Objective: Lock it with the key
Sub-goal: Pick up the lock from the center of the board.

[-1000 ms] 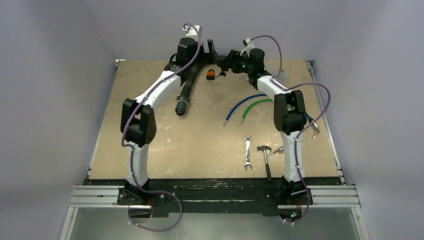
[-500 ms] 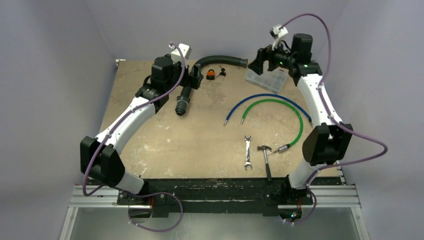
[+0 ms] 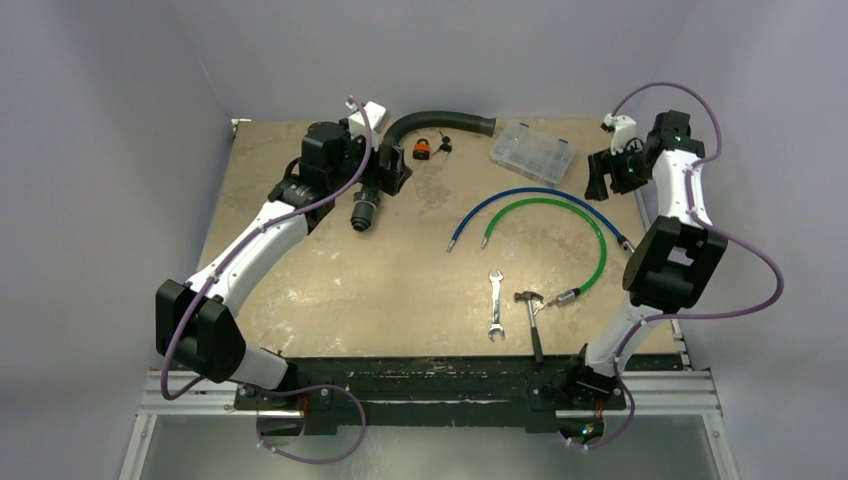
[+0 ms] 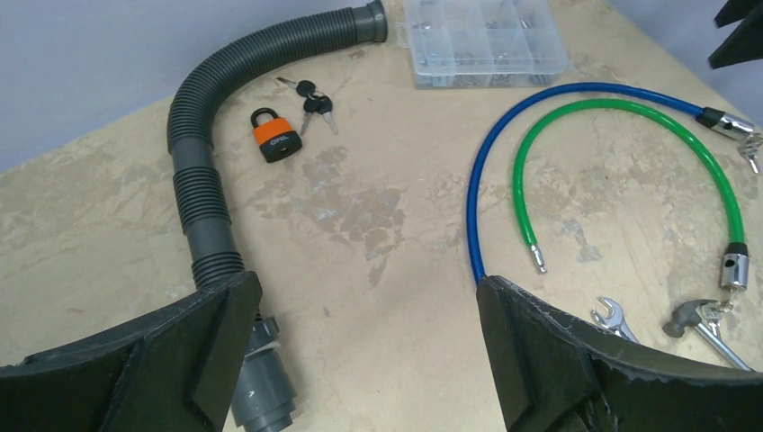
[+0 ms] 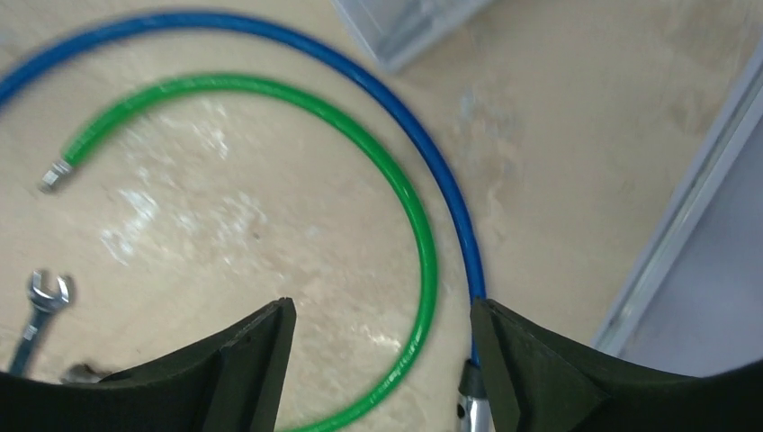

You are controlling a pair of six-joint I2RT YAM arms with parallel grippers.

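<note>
Inspection of the work area.

The padlock lies flat on the table, at the far side, in the bend of the grey hose. Nothing grips it. In my left wrist view its long axis runs from shackle to base, shackle end towards the back wall, black base towards the table's middle. The keys lie just beside it on the right, apart from it, blades splayed in different directions.

My left claw hangs above the table, near side of the padlock, jaws wide apart, nothing between them. The hose end lies under its left finger.

My right claw hangs well apart from the padlock, at the table's right edge, above the blue cable and green cable. Its jaws stand apart and hold nothing.
</note>
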